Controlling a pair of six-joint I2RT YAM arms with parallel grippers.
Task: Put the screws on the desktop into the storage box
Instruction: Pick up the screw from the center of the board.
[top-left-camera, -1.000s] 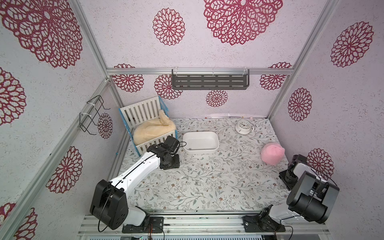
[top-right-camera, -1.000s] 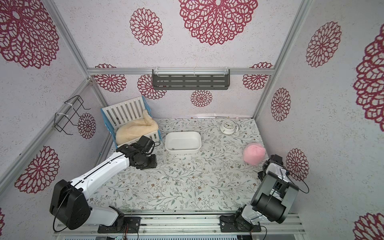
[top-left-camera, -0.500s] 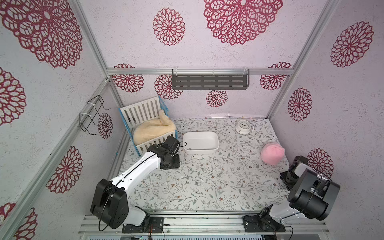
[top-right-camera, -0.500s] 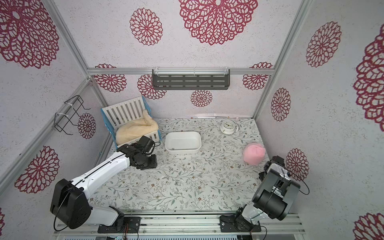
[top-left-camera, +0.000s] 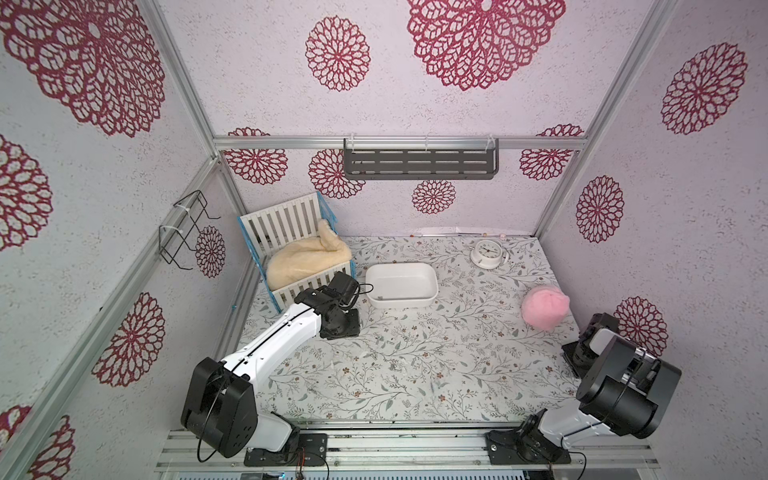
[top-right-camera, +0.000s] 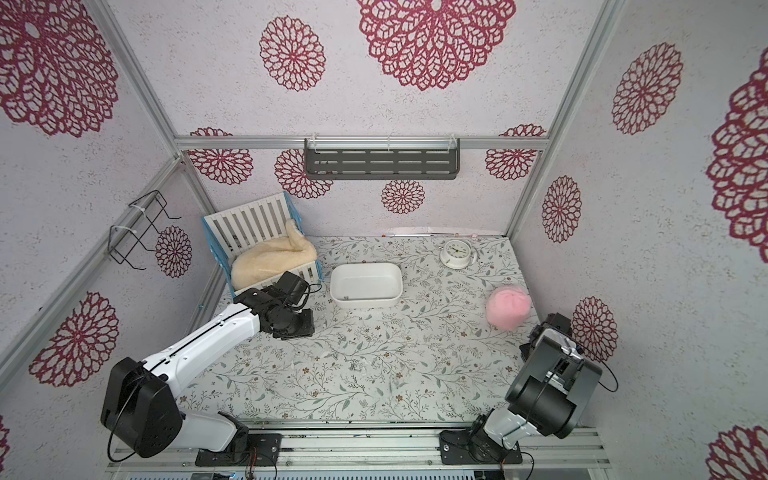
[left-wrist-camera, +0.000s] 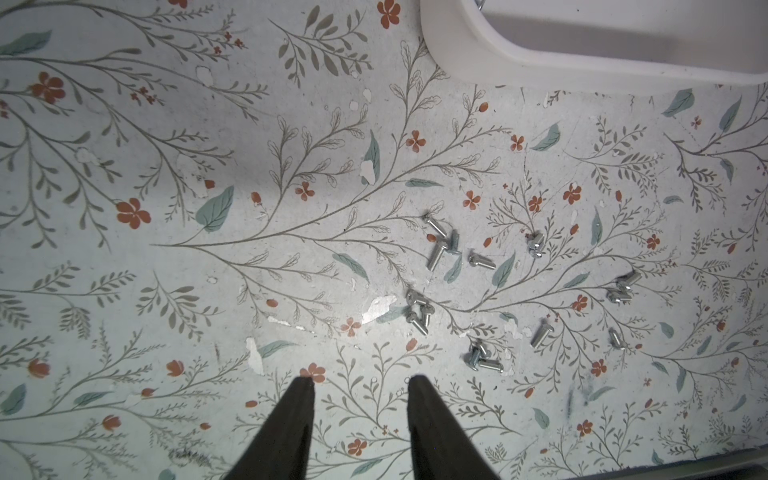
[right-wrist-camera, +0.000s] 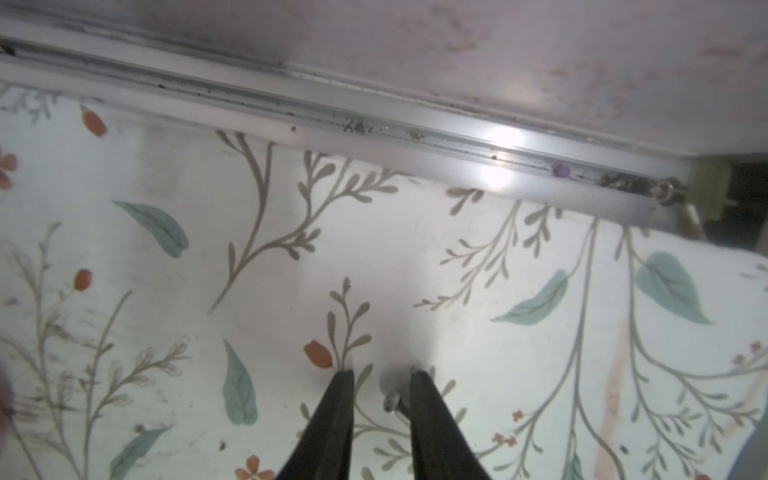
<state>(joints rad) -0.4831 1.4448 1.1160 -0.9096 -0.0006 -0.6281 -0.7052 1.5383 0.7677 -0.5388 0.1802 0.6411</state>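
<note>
Screws (left-wrist-camera: 436, 254): most lie loose mid-counter (top-left-camera: 457, 374). They're flat, headings mixed, some in touching clumps of two or three, a few single. Bright silver metal, small rounded heads, short threaded shafts. I'd expect them to roll on the matte printed film, which is chipped white in spots.

The scatter sits near the left hand (left-wrist-camera: 360, 380), to its right, on the near side of the storage box (top-left-camera: 407, 303), so the left arm is clearly the nearer one.

Left hand: dark tapered fingers spread, nothing between them, over bare counter.

Box: smooth white plastic, rounded corners, thick rim, just beyond that hand. There's a dark speck (top-left-camera: 380, 297) inside; can't tell if it's a screw.

One stray screw (right-wrist-camera: 392, 401) lies by the right wall's aluminium rail (right-wrist-camera: 374, 120). The right hand (right-wrist-camera: 382, 373) straddles it, fingers a narrow gap apart. The screw is against one finger, not pinched from both sides as far as I can see. Its axis is too blurred to call.
</note>
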